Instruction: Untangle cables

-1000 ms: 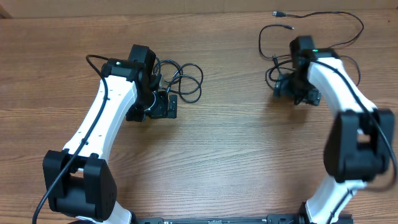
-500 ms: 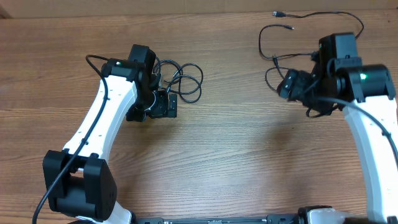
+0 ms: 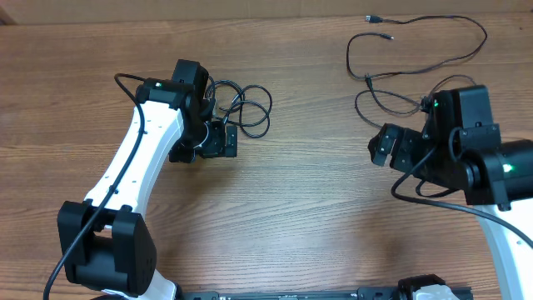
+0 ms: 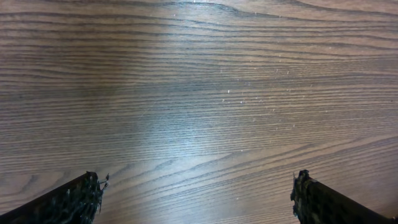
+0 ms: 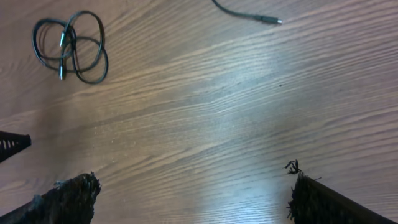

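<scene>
A small coiled bundle of thin black cables (image 3: pixel 247 109) lies on the wooden table just beyond my left gripper (image 3: pixel 221 142). That gripper is open and empty, and its wrist view shows only bare wood between the fingers (image 4: pixel 199 196). A long loose black cable (image 3: pixel 348 54) with small plug ends sprawls across the far right of the table. My right gripper (image 3: pixel 393 148) is open and empty, held above the table nearer than that cable's loops. The right wrist view (image 5: pixel 193 193) shows the coiled bundle (image 5: pixel 71 46) far off and a plug end (image 5: pixel 268 20).
The table (image 3: pixel 308 208) is brown wood grain. Its far edge runs along the top of the overhead view. A black part of the left arm (image 5: pixel 12 143) pokes in at the left edge of the right wrist view.
My right arm has pulled back from the loose cable towards the near side and risen, leaving the cable's loops on the table. The left arm and the coiled bundle have not moved.
</scene>
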`<move>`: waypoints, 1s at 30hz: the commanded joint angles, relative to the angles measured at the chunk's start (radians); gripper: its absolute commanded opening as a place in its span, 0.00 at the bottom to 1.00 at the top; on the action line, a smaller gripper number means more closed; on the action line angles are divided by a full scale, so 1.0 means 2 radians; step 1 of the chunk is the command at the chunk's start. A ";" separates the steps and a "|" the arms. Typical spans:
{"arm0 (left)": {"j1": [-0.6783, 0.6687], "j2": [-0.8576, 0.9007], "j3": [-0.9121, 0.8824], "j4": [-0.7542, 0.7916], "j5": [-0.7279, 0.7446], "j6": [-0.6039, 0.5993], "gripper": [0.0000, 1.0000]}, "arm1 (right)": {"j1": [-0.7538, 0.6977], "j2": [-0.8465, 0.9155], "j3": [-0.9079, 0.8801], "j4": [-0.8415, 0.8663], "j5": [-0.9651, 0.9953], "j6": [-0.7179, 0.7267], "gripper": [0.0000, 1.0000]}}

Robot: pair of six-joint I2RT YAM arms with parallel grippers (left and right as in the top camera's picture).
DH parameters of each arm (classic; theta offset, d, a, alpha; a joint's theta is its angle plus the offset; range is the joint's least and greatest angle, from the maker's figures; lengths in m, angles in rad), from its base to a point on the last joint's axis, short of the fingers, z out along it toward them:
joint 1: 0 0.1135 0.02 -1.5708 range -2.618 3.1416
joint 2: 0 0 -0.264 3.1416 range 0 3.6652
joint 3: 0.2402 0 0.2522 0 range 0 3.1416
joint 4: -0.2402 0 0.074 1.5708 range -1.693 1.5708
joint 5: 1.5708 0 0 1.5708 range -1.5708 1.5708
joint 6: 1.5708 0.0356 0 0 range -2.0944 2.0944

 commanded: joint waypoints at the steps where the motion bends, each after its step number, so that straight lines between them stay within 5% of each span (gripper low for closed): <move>1: -0.004 0.000 -0.002 0.001 -0.002 -0.007 1.00 | 0.003 0.002 -0.005 0.008 -0.034 0.004 1.00; 30: -0.022 0.000 -0.008 -0.004 0.031 -0.005 0.88 | 0.003 0.006 -0.006 0.026 -0.105 0.004 1.00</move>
